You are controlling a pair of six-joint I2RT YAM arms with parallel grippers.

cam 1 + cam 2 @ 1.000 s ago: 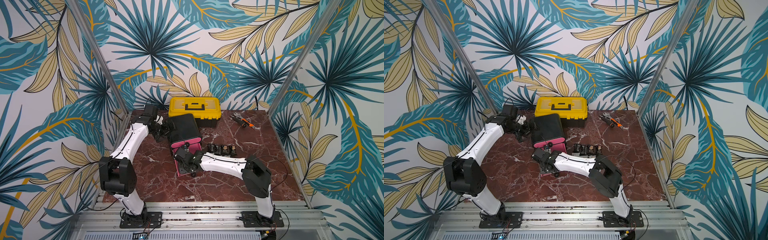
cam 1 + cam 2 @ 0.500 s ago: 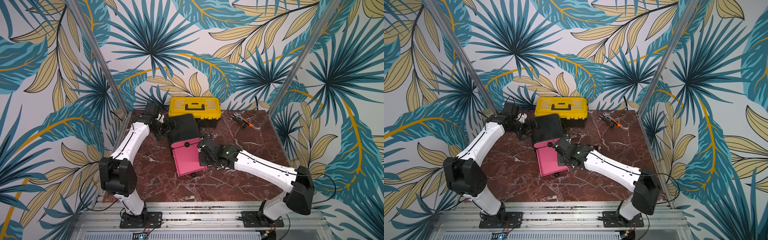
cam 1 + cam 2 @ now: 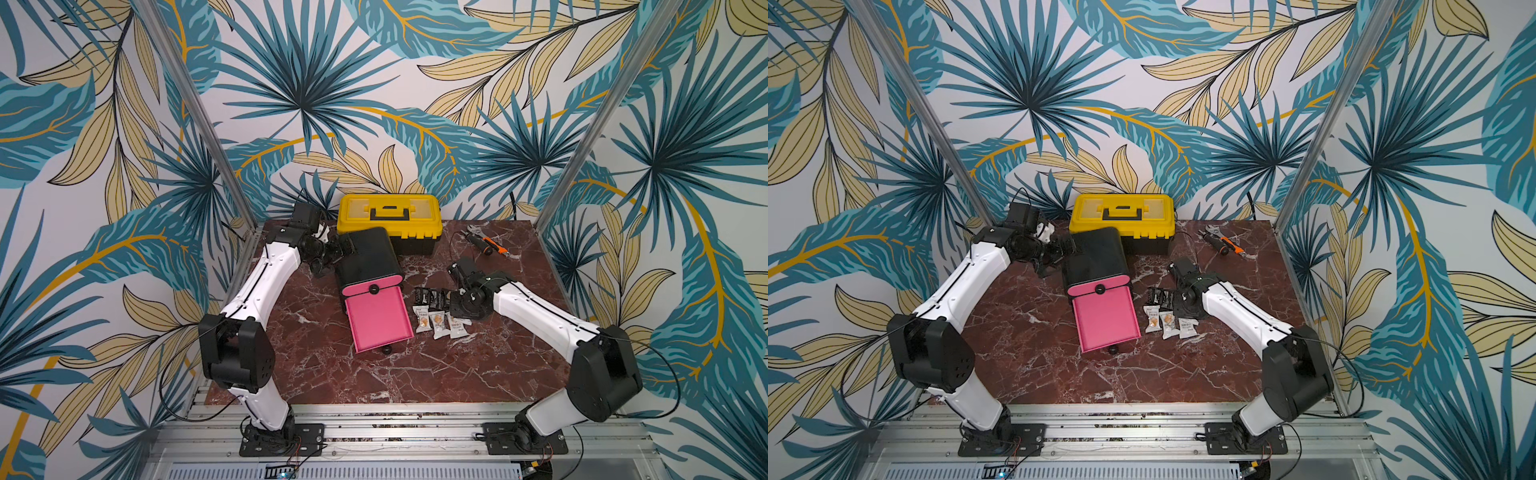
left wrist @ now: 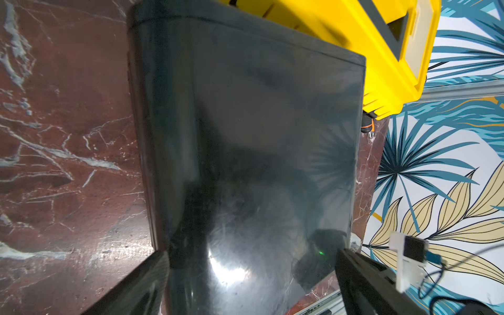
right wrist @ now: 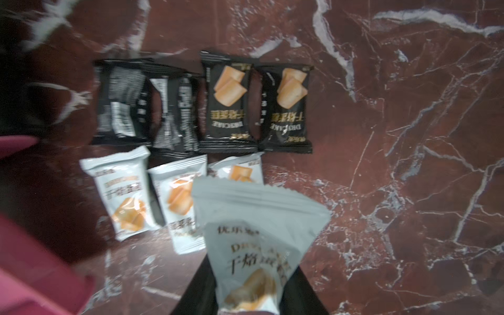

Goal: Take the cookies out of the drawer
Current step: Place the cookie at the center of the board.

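We record the marble table (image 3: 457,365) under both grippers, with the yellow toolbox (image 3: 388,212) just beyond the left gripper (image 3: 336,252). That gripper's jaws stand wide, bearing on both sides of the black cabinet (image 4: 259,136) at its rear. The pink drawer (image 3: 378,320) stands pulled out, beside the right gripper (image 5: 249,268). Ahead of that gripper, four black cookies (image 5: 226,101) lie in a row on the table, with three white cookies (image 5: 120,191) nearer it. It pinches a fourth white cookie (image 5: 253,218), outside the drawer.
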